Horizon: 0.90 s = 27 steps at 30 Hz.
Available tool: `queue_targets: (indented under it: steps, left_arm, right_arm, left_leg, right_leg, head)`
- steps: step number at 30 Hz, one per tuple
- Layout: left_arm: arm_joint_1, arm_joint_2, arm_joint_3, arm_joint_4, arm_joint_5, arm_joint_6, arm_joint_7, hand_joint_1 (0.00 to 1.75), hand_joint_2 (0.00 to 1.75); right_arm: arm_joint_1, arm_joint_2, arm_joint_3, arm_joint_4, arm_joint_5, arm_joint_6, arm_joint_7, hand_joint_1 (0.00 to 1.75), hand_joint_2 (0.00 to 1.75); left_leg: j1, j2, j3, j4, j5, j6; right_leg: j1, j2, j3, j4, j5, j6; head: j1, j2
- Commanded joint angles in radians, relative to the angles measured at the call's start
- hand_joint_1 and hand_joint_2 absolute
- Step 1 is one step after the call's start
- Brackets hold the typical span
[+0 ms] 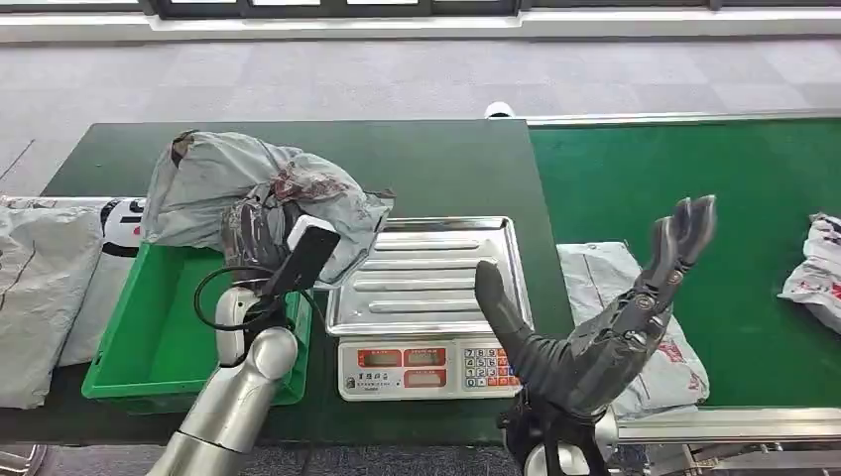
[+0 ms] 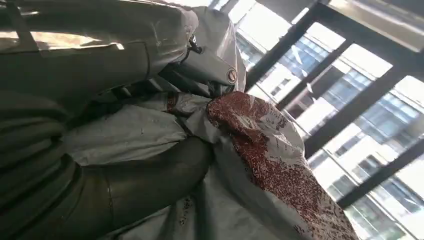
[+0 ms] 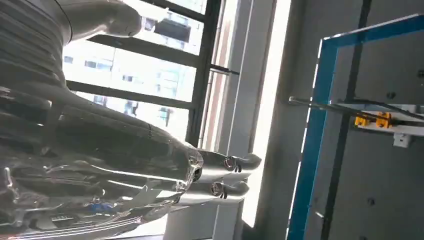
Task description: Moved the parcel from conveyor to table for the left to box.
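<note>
My left hand [image 1: 260, 230] grips a crumpled grey plastic parcel [image 1: 248, 190] with dark red print, held above the far edge of the green box [image 1: 149, 342] at the table's left. In the left wrist view the thumb [image 2: 145, 185] presses into the grey parcel [image 2: 260, 150] and the fingers show along the top, over it. My right hand [image 1: 605, 322] is raised palm up above the conveyor's near edge, fingers [image 1: 684, 233] spread and holding nothing. Its fingertips [image 3: 235, 175] show in the right wrist view. Another grey parcel [image 1: 615, 297] lies on the green conveyor [image 1: 694, 178] under that hand.
A scale with a steel tray [image 1: 426, 278] and a keypad [image 1: 426, 369] stands between box and conveyor. Grey parcels [image 1: 40, 288] lie left of the box. One more parcel [image 1: 818, 268] sits at the conveyor's right edge. The dark green table [image 1: 436, 164] reaches back behind the scale.
</note>
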Motion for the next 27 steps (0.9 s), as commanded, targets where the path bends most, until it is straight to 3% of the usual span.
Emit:
queue_targets:
  steps: [1,24,25,26,27]
  left_arm:
    - [-0.025,0.050,0.160,0.190,-0.016,0.053,0.011,1.75,1.75]
    - [0.049,0.040,0.240,0.165,0.007,0.056,-0.008,1.75,1.75]
    - [0.055,0.040,0.248,0.155,-0.002,0.062,-0.003,0.45,1.75]
    - [0.061,0.037,0.255,0.145,-0.009,0.062,-0.004,0.00,1.75]
    - [0.068,0.032,0.267,0.131,-0.014,0.062,-0.009,0.00,1.75]
  right_arm:
    - [0.015,-0.015,-0.048,0.004,-0.006,0.001,0.000,0.00,1.75]
    - [0.015,-0.015,-0.038,0.018,0.017,0.001,0.000,0.00,1.75]
    - [0.017,-0.014,-0.036,0.019,0.016,0.001,0.000,0.00,1.75]
    - [0.016,-0.014,-0.035,0.021,0.016,0.001,0.000,0.00,1.75]
    - [0.014,-0.015,-0.033,0.024,0.015,0.001,0.000,0.00,1.75]
  left_leg:
    - [0.000,0.003,0.004,-0.003,0.000,-0.001]
    - [0.000,0.003,0.004,-0.003,0.001,0.000]
    - [0.000,0.004,0.006,-0.005,0.001,-0.001]
    - [0.000,0.002,0.005,-0.002,0.000,0.000]
    - [0.001,0.004,0.007,-0.007,0.002,-0.001]
  right_leg:
    - [0.001,0.000,0.003,-0.003,0.001,0.000]
    - [0.001,0.000,0.004,-0.004,0.001,0.000]
    - [0.000,0.001,0.005,-0.005,0.002,0.000]
    - [0.000,0.000,0.005,-0.002,0.001,0.000]
    - [0.001,0.000,0.006,-0.007,0.003,0.000]
  head:
    - [0.000,0.000]
    - [0.000,0.000]
    - [0.000,0.000]
    - [0.000,0.000]
    - [0.000,0.000]
